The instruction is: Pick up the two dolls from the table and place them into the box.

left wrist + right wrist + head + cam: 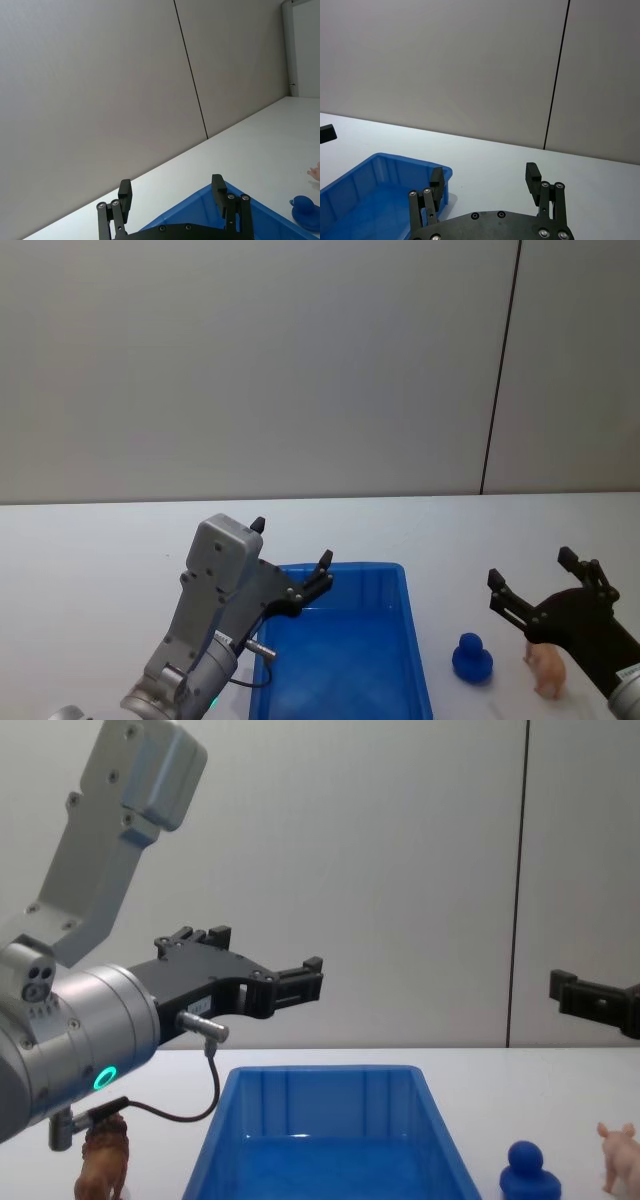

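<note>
Blue box point(414, 632) sits among three dolls: lion point(100, 1162) left, blue figure point(471, 658) and pig point(547, 668) right. Left gripper point(291, 542) and right gripper point(530, 567): fingers spread, empty.

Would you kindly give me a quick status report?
Left gripper open, high by box. Right gripper open, high near pig. Blue figure, lion also on table.

Our left arm point(100, 1020) is rounded silver-grey metal housing with a glowing green ring light point(104, 1076) and a thin black cable point(214, 1085) looping from a steel plug point(200, 1028); the matt black left tool point(171, 181) and matt black right tool point(485, 171) show small silver screws point(543, 184).
</note>
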Tool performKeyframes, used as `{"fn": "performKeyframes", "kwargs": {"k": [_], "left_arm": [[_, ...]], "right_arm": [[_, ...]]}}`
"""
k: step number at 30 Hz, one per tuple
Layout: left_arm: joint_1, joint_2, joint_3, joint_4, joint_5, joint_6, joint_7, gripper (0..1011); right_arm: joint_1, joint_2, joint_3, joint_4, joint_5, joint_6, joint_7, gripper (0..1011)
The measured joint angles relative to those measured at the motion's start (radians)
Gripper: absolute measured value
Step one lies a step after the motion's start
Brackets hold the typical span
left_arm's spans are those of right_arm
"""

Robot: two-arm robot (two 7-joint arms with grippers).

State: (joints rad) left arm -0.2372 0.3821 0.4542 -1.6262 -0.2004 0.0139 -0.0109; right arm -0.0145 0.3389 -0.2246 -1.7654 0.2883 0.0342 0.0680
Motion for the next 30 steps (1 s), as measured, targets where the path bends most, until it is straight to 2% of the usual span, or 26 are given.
{"fn": "performKeyframes", "kwargs": {"k": [10,19,30], "left_arm": [[0.000,0.000,0.000,0.000,0.000,0.000,0.000,1001],[0.000,0.000,0.000,0.000,0.000,0.000,0.000,1002],[0.000,0.000,0.000,0.000,0.000,0.000,0.000,1001]], "right_arm": [[-0.006,0.022,0.018,0.012,0.019,0.016,0.019,1001],[-0.020,0.053,0.040,0.038,0.042,0.060,0.039,1001],[-0.022,0.065,0.050,0.077,0.046,0.121,0.047,1001]]}}
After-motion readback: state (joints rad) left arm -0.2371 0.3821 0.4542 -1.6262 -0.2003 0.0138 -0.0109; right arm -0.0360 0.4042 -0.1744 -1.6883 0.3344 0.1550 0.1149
